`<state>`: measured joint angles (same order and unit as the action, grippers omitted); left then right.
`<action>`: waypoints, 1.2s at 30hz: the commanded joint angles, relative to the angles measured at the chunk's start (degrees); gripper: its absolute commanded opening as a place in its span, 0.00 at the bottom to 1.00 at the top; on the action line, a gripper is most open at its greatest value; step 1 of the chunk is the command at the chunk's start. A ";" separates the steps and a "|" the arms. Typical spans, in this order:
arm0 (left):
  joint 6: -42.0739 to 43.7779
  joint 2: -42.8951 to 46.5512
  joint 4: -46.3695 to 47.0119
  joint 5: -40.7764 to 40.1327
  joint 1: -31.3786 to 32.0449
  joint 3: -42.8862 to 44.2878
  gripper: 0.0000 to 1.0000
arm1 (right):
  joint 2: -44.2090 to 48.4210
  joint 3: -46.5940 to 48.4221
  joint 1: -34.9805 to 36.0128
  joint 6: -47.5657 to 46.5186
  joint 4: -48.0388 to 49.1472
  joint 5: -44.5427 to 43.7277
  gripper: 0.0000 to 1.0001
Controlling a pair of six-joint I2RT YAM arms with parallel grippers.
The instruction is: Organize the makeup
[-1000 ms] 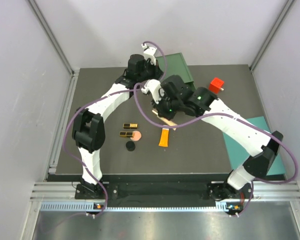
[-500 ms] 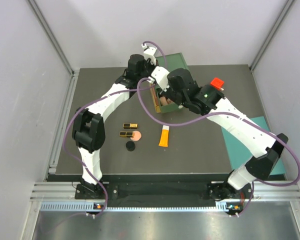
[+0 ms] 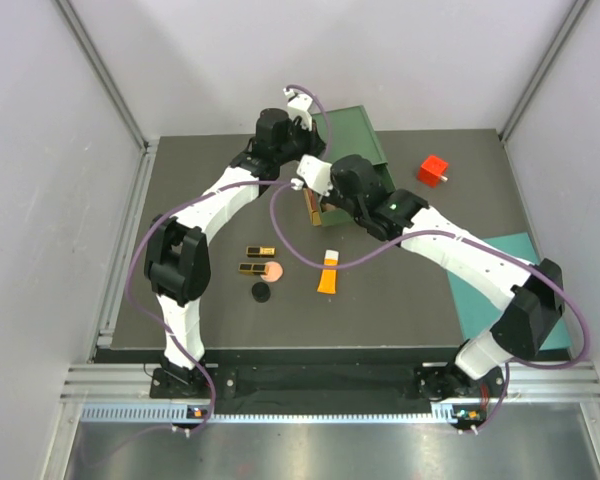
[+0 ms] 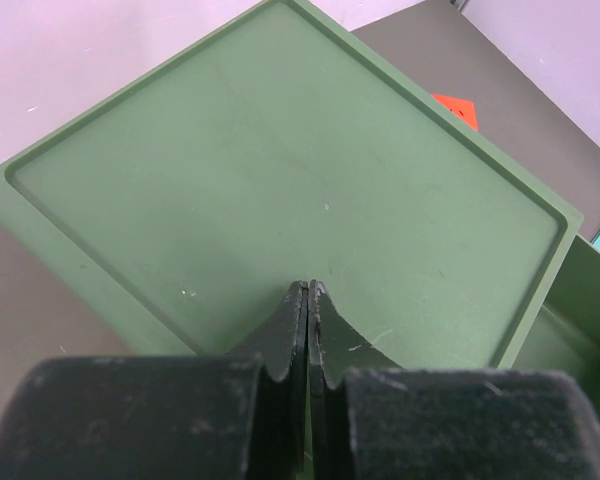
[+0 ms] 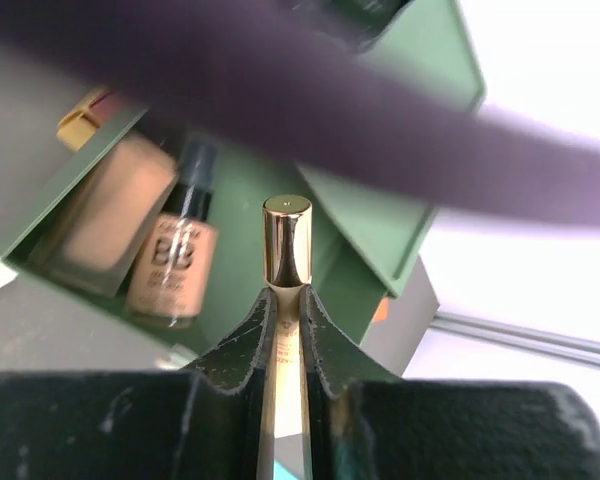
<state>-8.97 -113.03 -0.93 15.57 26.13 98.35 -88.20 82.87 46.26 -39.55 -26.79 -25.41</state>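
My right gripper (image 5: 287,300) is shut on the slim peach tube (image 5: 286,240), whose gold cap points into the open green drawer (image 5: 235,190); from above this gripper (image 3: 317,192) hangs over the drawer. Two tan bottles (image 5: 170,265) (image 5: 102,215) lie in the drawer. My left gripper (image 4: 308,290) is shut and empty, resting against the drawer box's green top (image 4: 280,170). On the mat lie the yellow-orange tube (image 3: 327,272), two gold-black cases (image 3: 261,251) (image 3: 252,268), the round peach compact (image 3: 271,270) and the black disc (image 3: 261,292).
The green drawer box (image 3: 358,135) stands at the back centre. A red cube (image 3: 433,170) sits to its right. A teal mat (image 3: 505,290) lies at the right edge. A purple cable blurs across the top of the right wrist view.
My right gripper has carried the slim peach tube from above the mat back and slightly right to the open drawer. The left arm has not moved.
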 commanded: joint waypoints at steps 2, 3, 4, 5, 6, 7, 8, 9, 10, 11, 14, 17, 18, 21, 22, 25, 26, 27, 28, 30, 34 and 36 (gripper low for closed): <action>1.15 -4.48 -13.22 -2.04 -0.38 -1.93 0.00 | 0.40 1.85 -1.08 -1.67 8.77 -1.57 0.09; 1.15 -4.56 -13.31 -2.04 -0.47 -1.76 0.00 | -0.03 2.46 -1.08 -1.32 8.68 -1.66 0.08; 1.15 -4.56 -13.31 -2.04 -0.38 -1.84 0.00 | -0.39 2.99 -1.00 -0.97 8.68 -1.75 0.08; 1.15 -4.48 -13.31 -2.04 -0.47 -1.84 0.00 | -0.48 3.52 -1.00 -0.88 9.29 -1.92 0.07; 1.15 -4.48 -13.31 -2.04 -0.47 -1.93 0.00 | -0.30 3.44 -1.08 -0.88 9.99 -1.75 0.07; 1.15 -4.39 -13.31 -1.95 -0.47 -1.93 0.00 | -0.30 3.26 -1.08 -1.31 10.69 -1.84 0.08; 1.15 -4.30 -13.31 -2.04 -0.47 -1.84 0.00 | -0.22 2.83 -1.08 -1.49 11.66 -1.75 0.09; 1.15 -4.39 -13.40 -2.04 -0.47 -1.84 0.00 | -0.30 2.65 -1.00 -2.02 11.93 -1.23 0.11; 1.06 -4.39 -13.31 -1.95 -0.47 -1.84 0.00 | -0.56 2.39 -1.00 -2.28 12.19 -1.48 0.13; 1.06 -4.39 -13.40 -1.95 -0.47 -1.84 0.00 | -0.65 1.69 -1.08 -2.55 12.89 -1.66 0.14; 1.06 -4.21 -13.40 -2.04 -0.47 -2.02 0.00 | -1.00 -0.07 -1.09 -3.08 14.65 -2.80 0.14; 1.06 -4.30 -13.57 -2.12 -0.47 -1.93 0.00 | -1.36 -0.78 -1.17 -1.85 15.97 -3.07 0.15; 0.98 -4.30 -13.49 -2.04 -0.47 -1.93 0.00 | -1.44 -0.95 -1.17 -1.15 16.32 -3.33 0.15; 0.97 -4.30 -13.49 -2.12 -0.47 -1.84 0.00 | -1.53 -1.66 -1.09 -0.01 16.33 -3.33 0.18; 0.97 -4.39 -13.49 -2.13 -0.47 -1.75 0.00 | -1.53 -2.01 -1.17 0.17 16.33 -3.33 0.20; 0.97 -4.56 -13.75 -2.04 -0.47 -1.66 0.00 | -1.36 -2.19 -1.17 0.61 15.45 -3.24 0.38; 0.89 -4.56 -13.66 -2.04 -0.47 -1.49 0.00 | -1.27 -2.45 -1.09 0.70 15.45 -3.85 0.44; 0.71 -4.74 -13.66 -2.04 -0.47 -1.49 0.00 | -0.92 -2.62 -1.17 0.88 15.62 -4.12 0.49; 0.71 -4.83 -13.75 -1.95 -0.47 -1.23 0.00 | -0.57 -3.15 -1.09 0.88 16.06 -4.64 0.60; 0.71 -5.00 -13.84 -2.12 -0.47 -0.96 0.00 | 0.31 -3.68 -1.26 0.44 16.85 -5.61 0.68; 0.80 -5.09 -13.84 -2.13 -0.47 -0.61 0.00 | 2.07 -4.12 -1.08 0.53 18.52 -8.42 0.72; 0.80 -5.18 -13.92 -2.04 -0.47 -0.70 0.00 | 3.56 -3.51 -1.00 2.27 18.35 -10.27 0.74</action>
<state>-9.02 -113.82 -1.61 15.53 26.13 99.61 -89.58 78.63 45.67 -39.38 -11.51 -31.07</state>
